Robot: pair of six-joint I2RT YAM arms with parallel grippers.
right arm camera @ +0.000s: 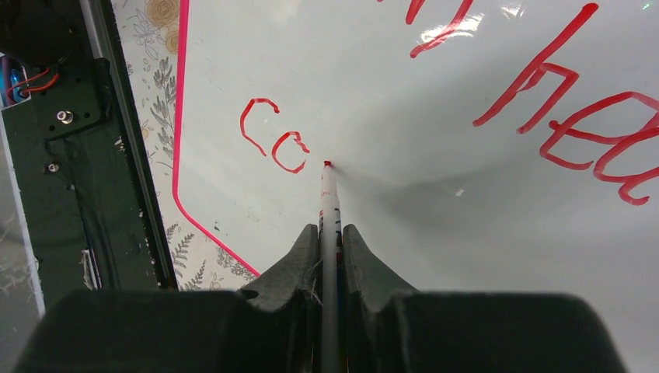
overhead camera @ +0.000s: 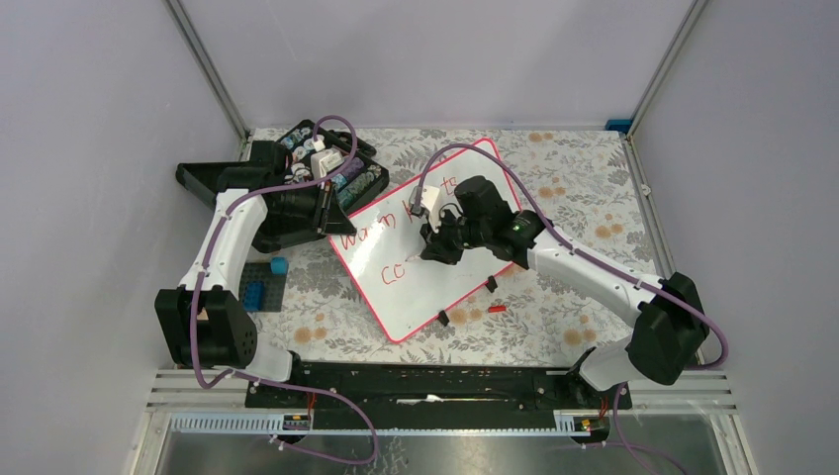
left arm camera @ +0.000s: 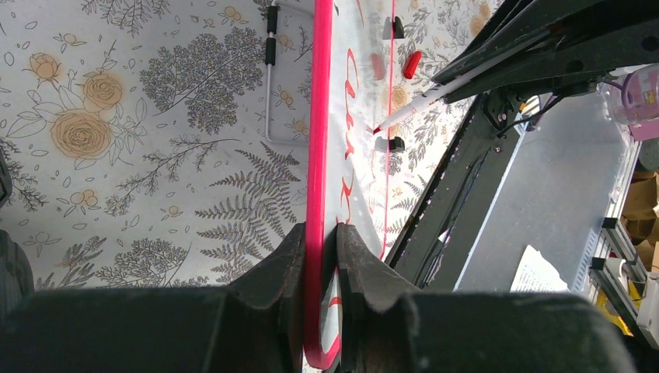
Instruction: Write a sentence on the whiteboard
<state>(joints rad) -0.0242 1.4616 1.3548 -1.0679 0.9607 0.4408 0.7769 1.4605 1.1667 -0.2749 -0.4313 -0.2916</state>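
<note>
Whiteboard (left arm camera: 319, 140) rim pinched in left tool (left arm camera: 320, 231) | right tool (right arm camera: 330, 231) grips marker (right arm camera: 329, 194) | bare surface right of tip

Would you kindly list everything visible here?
whiteboard: one, white with pink-red rim, mid-table
sentence: one, red, unfinished, on the whiteboard
marker: one, white, red tip on the whiteboard
cap: one, red, beside the whiteboard's near edge
clips: two, black, at the whiteboard's near-right edge
case: one, black, open, far left
blocks: two, blue, left of the whiteboard
cloth: one, floral, over the table
left gripper: black, shut on the whiteboard's rim
right gripper: black, shut on the marker
</note>
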